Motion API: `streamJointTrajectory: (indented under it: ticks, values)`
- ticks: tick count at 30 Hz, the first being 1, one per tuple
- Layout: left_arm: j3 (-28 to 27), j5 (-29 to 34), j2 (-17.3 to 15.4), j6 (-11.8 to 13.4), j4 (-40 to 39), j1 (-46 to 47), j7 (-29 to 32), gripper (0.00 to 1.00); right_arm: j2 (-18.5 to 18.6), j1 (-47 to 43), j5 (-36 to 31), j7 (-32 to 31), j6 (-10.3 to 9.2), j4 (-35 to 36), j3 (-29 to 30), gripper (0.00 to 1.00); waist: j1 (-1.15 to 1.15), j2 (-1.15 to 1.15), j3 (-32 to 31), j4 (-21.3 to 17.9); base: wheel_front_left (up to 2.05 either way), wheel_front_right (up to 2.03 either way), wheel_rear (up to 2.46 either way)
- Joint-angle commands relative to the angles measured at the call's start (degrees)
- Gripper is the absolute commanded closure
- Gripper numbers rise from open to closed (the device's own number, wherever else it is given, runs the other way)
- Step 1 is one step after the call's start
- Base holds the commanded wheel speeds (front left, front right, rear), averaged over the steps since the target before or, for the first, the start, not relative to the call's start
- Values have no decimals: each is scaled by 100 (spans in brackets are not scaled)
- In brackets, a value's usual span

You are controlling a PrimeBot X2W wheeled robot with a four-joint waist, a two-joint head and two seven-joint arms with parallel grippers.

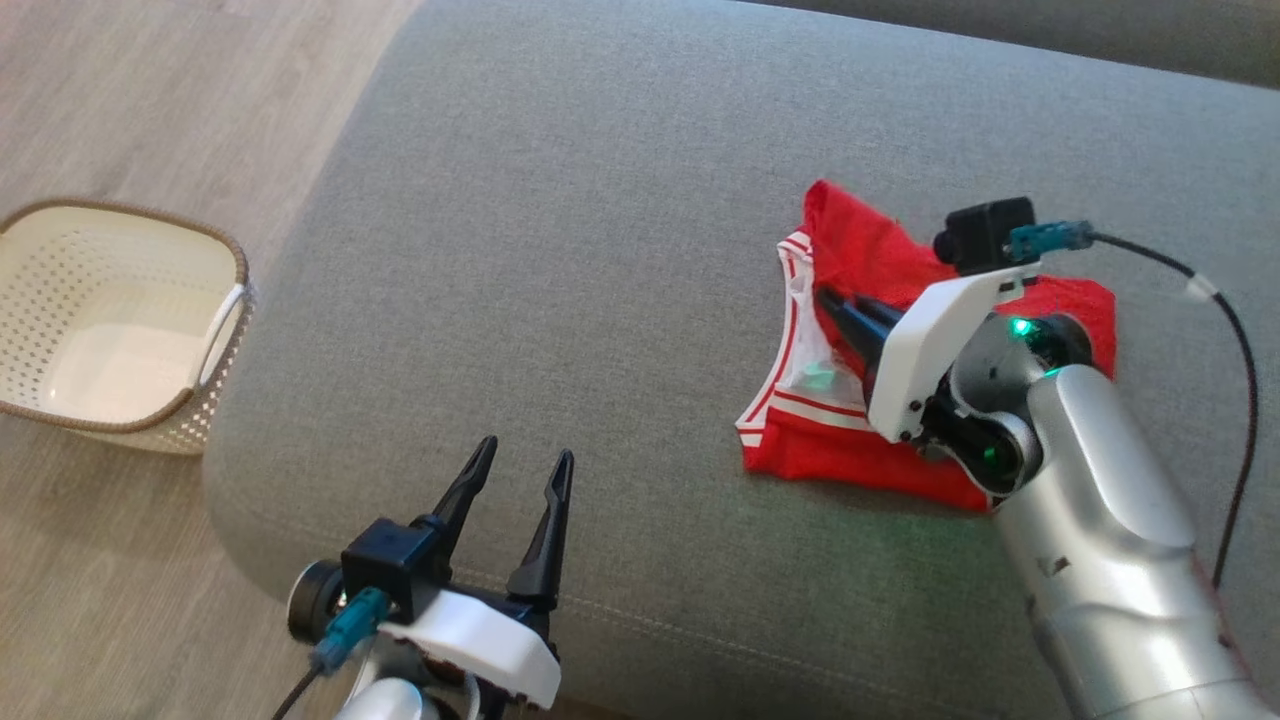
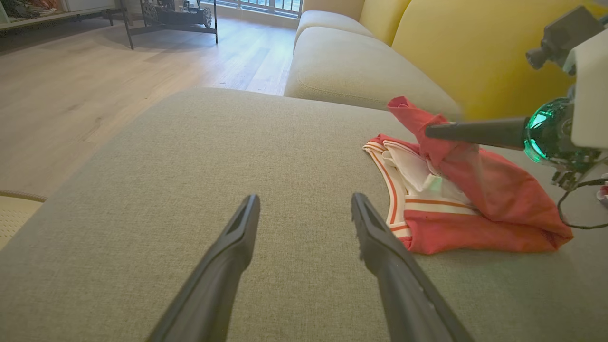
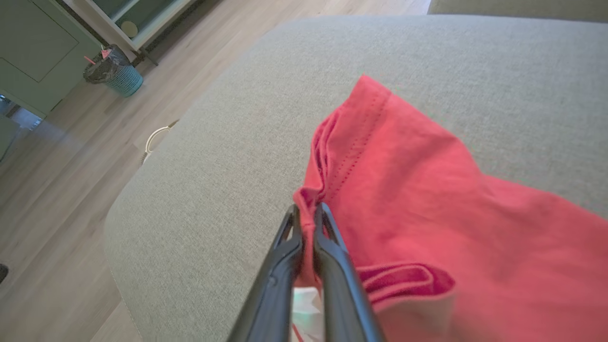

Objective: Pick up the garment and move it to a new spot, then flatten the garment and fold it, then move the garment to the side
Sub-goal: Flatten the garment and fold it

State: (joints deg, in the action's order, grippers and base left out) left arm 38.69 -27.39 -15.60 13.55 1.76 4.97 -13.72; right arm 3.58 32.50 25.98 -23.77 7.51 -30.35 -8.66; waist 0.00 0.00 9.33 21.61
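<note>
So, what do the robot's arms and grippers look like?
The left gripper and the right gripper each have two long, dark, tapering fingers on a white bracket. A small black camera is mounted there, with a teal plug and a black cable. The right forearm is smooth silver, with green lights at the wrist.

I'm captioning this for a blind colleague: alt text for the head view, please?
The right gripper, shut, pinches a fold of the crumpled red cloth garment with white striped trim on a grey fabric sofa cushion. The left gripper hangs open at lower left; a cream perforated plastic basket stands on the wooden floor.
</note>
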Motion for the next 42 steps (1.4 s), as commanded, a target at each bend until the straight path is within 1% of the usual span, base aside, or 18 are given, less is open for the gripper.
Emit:
streamJointTrajectory:
  ticks: [1,2,3,5,7,10,11,13,14,17,19,20,21,22,27,30,37,42]
  values:
    - [-222,-54,0,-14,-145,218,-55,0,-70,119,65,58,-2,163,-191,73,0,0,26,-37,0,0,0]
    - [-224,-52,2,-18,-142,227,-58,0,-70,121,95,81,-2,151,-213,11,0,0,33,-56,0,0,0]
    - [-229,-51,2,-19,-137,234,-61,0,-70,125,174,122,-2,154,-223,0,0,0,36,-80,0,0,0]
    - [-245,-46,-8,-13,-132,241,-66,0,-70,151,310,205,-2,197,-242,0,0,0,38,-144,0,0,0]
    - [-273,-40,-34,2,-138,236,-73,0,-70,172,303,324,-2,463,-160,0,0,0,38,-242,0,0,0]
    - [-305,-28,-66,22,-175,217,-81,0,-70,112,-72,314,-2,911,145,0,0,0,17,-372,0,0,0]
    - [-305,-28,-66,22,-175,217,-81,0,-70,112,-72,314,-2,911,145,0,0,0,17,-372,0,0,0]
    - [-320,-6,-88,27,-218,200,-89,0,-24,-47,-735,188,-2,1417,542,0,0,0,-9,-464,0,0,0]
    - [-320,-6,-88,27,-218,200,-89,0,-24,-47,-735,188,-2,1417,542,0,0,0,-9,-464,0,0,0]
    - [-316,17,-98,25,-257,206,-94,0,194,-262,-965,98,-2,1712,745,0,0,0,-29,-498,0,0,0]
    - [-318,25,-101,19,-295,221,-96,0,426,-382,-1005,113,-2,1748,654,0,0,0,-25,-491,0,0,0]
    - [-318,25,-104,16,-308,226,-97,0,513,-437,-974,143,-2,1697,634,21,0,0,-28,-484,0,0,0]
    - [-314,24,-107,8,-319,230,-98,0,633,-479,-967,187,-2,1635,516,68,0,0,-30,-466,0,0,0]
    - [-312,23,-111,3,-328,232,-98,0,743,-509,-927,258,-2,1551,384,100,0,0,-31,-446,0,0,0]
    - [-307,15,-124,6,-367,235,-92,0,1194,-404,-944,768,-2,778,-263,100,0,0,8,-294,0,0,0]
    - [-286,5,-109,5,-389,253,-78,0,1308,-173,-1064,1038,-2,169,-657,100,0,0,58,-184,0,0,0]
    - [-238,-3,-66,-9,-407,311,-72,0,1100,440,-862,1755,-2,-965,-1517,100,0,0,165,-24,0,0,0]
    - [-248,-14,-74,6,-402,321,-75,0,844,638,-436,2167,-2,-1352,-2194,100,0,0,149,-2,0,0,0]
